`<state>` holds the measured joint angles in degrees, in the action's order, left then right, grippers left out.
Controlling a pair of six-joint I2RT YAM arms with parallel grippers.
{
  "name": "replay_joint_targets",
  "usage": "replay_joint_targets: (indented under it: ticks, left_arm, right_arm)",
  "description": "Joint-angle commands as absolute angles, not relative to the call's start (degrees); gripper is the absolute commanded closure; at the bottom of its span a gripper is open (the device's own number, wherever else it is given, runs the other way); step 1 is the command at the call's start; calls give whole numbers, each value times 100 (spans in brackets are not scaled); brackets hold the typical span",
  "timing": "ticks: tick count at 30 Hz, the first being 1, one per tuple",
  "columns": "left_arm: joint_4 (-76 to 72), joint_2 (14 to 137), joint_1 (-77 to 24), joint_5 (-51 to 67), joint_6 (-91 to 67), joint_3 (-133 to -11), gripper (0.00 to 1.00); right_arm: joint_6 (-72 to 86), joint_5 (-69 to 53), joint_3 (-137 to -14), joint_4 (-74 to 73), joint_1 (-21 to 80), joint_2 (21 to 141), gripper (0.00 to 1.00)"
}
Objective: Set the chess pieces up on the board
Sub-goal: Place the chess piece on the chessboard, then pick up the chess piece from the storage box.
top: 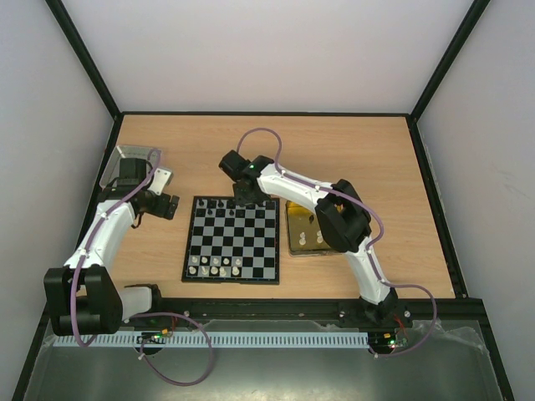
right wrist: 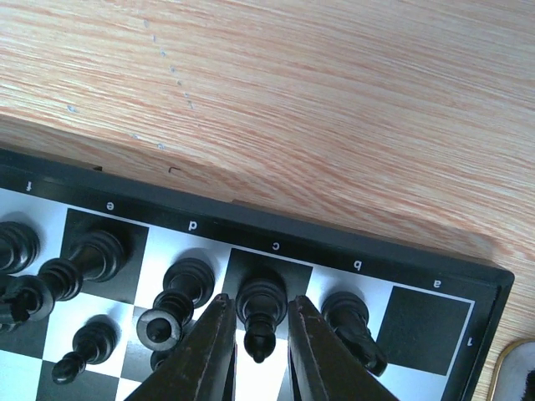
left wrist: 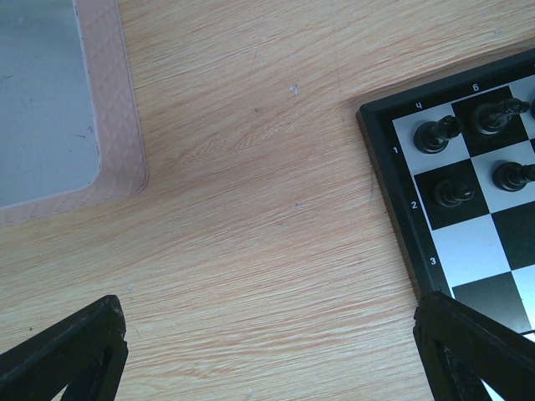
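Observation:
The board (top: 234,242) lies mid-table. Several black chess pieces (top: 219,204) stand on its far rows and several white ones (top: 215,266) on its near rows. My right gripper (right wrist: 257,305) hangs over the far edge of the board (right wrist: 376,261). Its jaws straddle a black bishop (right wrist: 261,309) standing on the c square, with thin gaps on both sides. A black knight (right wrist: 351,322) and other black pieces (right wrist: 180,288) stand beside it. My left gripper (left wrist: 267,351) is wide open and empty above bare table, left of the board's corner (left wrist: 393,192).
A pinkish-rimmed tray (top: 134,163) lies at the back left and also shows in the left wrist view (left wrist: 42,100). A gold tin tray (top: 301,242) holding some pieces lies right of the board, partly under the right arm.

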<state>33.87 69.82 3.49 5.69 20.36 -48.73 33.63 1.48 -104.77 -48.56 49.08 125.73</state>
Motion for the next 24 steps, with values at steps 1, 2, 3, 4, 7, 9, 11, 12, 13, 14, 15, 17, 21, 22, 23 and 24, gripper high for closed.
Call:
replay_joint_targets:
  ticks: [1,2,3,4,7,9,11,12,13,14,15,17,21,22,23,24]
  left_arm:
    - [3412,6987,343,545,2043,-4830,6]
    - [3416,6995,343,548,2046,-4826,6]
    - [3415,6996,343,553,2040,-4825,6]
    - [3418,6996,343,547,2039,-4825,6]
    - [3420,6996,343,547,2040,-4841,6]
    - [3439,6996,343,554,2039,-4850,6]
    - [3445,6988,343,554,2049,-4868,6]
    - [3458,6985,343,547,2056,-4874,6]
    - [3477,6977,343,534,2064,-4879,6]
    - [3482,6971,343,517,2073,-4886,6]
    - [3487,6962,343,504,2086,-4888,6]
    - [3487,6968,343,501,2102,-4894,6]
    - [3489,6970,351,512,2126,-4949,6]
    - [3489,6981,352,518,2127,-4971,6]
    - [3494,6990,352,525,2119,-4995,6]
    - [3498,7000,354,527,2114,-5017,6]
  right_arm:
    - [3387,273,-10705,-4904,4878,12519,83]
    - [3392,279,-10719,-4912,4870,12508,83]
    - [3392,289,-10719,-4920,4869,12496,83]
    - [3397,304,-10743,-4934,4865,12484,83]
    - [3408,378,-10773,-4967,4836,12392,83]
    - [3403,491,-10808,-5059,4790,12325,83]
    - [3409,644,-10747,-5156,4712,12197,83]
    - [3410,691,-10614,-5147,4659,12058,83]
    - [3415,724,-10412,-5086,4595,11866,83]
    - [3433,745,-10177,-4984,4516,11650,83]
    - [3446,747,-9918,-4908,4423,11398,83]
    - [3475,788,-9480,-4826,4245,10948,84]
    - [3553,822,-8487,-4681,4063,10085,83]
    - [3583,829,-8238,-4657,4037,9949,83]
    - [3606,856,-8045,-4642,4022,9815,83]
    - [3615,864,-7820,-4579,4006,9700,83]
